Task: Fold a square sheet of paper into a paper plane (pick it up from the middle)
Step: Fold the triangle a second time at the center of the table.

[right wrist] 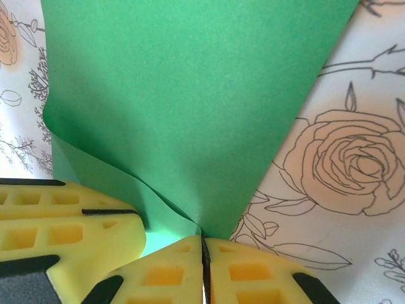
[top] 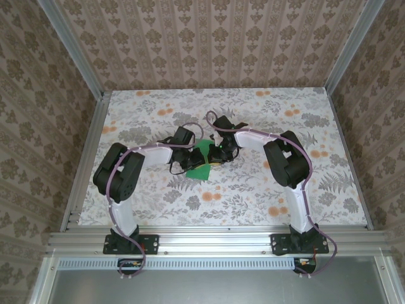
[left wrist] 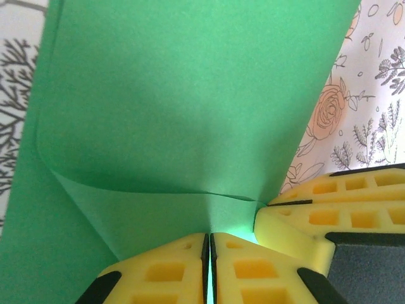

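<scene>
On the table (top: 253, 196), at its middle between the arms, sits the paper (top: 202, 168). It looks light, thin and limp, curling into a soft fold, and would likely crease or tear easily. The left gripper (left wrist: 209, 237) and right gripper (right wrist: 202, 239) sit side by side, the right pinched shut on its lifted edge, the left still slightly open. Edges suit gentle holds.

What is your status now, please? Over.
Left tool still slightly open at the square sheet of paper. Right tool shut on it, close beside. Sheet curled, fold not finished. No obstacle seen.
</scene>
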